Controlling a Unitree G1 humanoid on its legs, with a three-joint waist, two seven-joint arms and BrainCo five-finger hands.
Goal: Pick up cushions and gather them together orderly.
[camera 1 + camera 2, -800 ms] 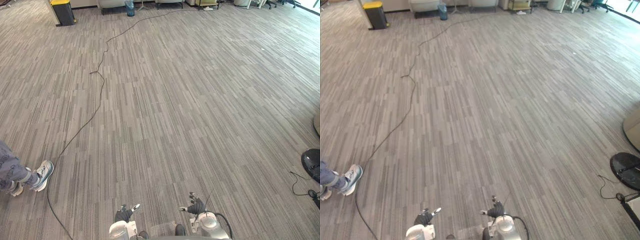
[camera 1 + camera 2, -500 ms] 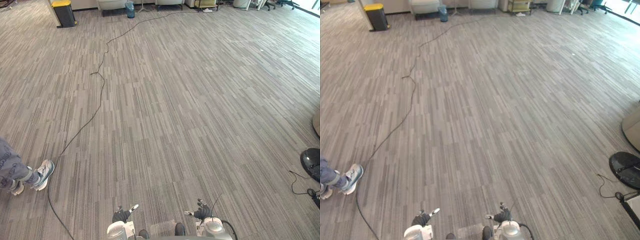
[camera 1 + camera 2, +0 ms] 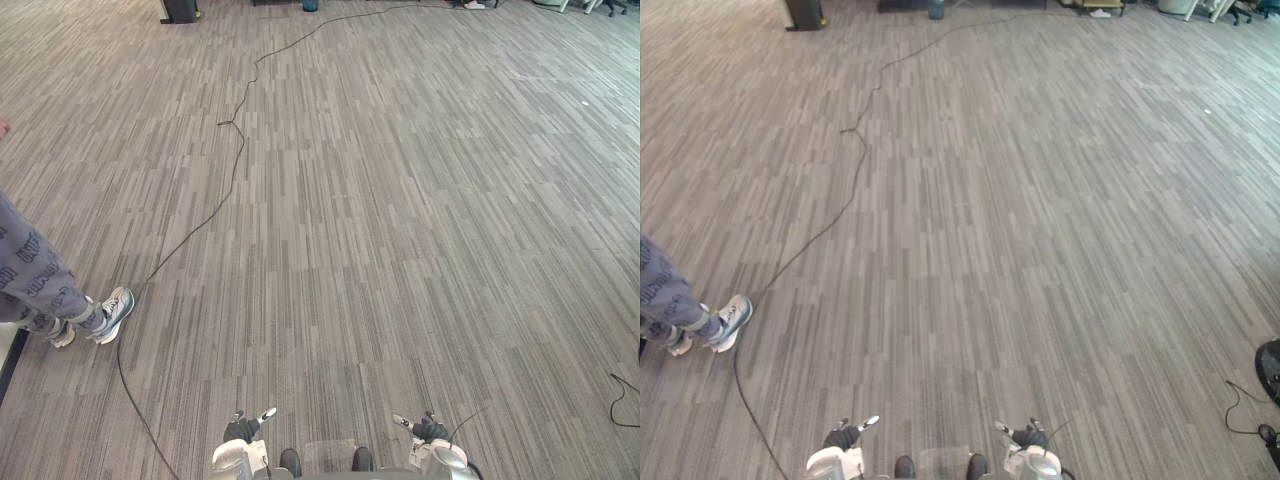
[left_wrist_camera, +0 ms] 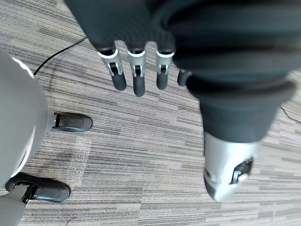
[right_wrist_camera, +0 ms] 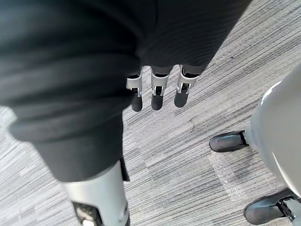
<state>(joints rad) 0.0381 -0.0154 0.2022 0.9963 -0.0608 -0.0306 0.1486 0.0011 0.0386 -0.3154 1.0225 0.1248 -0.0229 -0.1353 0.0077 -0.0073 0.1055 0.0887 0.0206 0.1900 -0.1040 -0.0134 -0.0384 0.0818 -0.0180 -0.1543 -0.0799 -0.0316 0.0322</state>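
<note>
Currently both hands hang idle at the bottom edge of the head camera's frame. My left hand (image 4: 135,80) has its fingers straight and slightly apart above the carpet (image 3: 400,200), and it clasps nothing. My right hand (image 5: 157,96) is the same, with fingers straight in a row and nothing in them.

Position of the cushions: I cannot tell from this stance. Grey striped carpet runs ahead to the top of the frame. A person's shoes (image 3: 100,320) stand at the left edge, well apart from both hands.

Step in hand, as I judge it: locate the first cushion. No gathering has begun.

Expected handling, judged from the task alone:
- A cushion should be light, soft and compressible, and not fragile.
- Its fabric cover should give good friction against the fingertips.
- It will probably sag if I lift it by one corner.

Recommended hold: one hand on each of two opposite sides, palms pressing inward. For a small one, curl the fingers over one edge seam.

Caution: when turning, keep clear of the person at the left of the frame.
</note>
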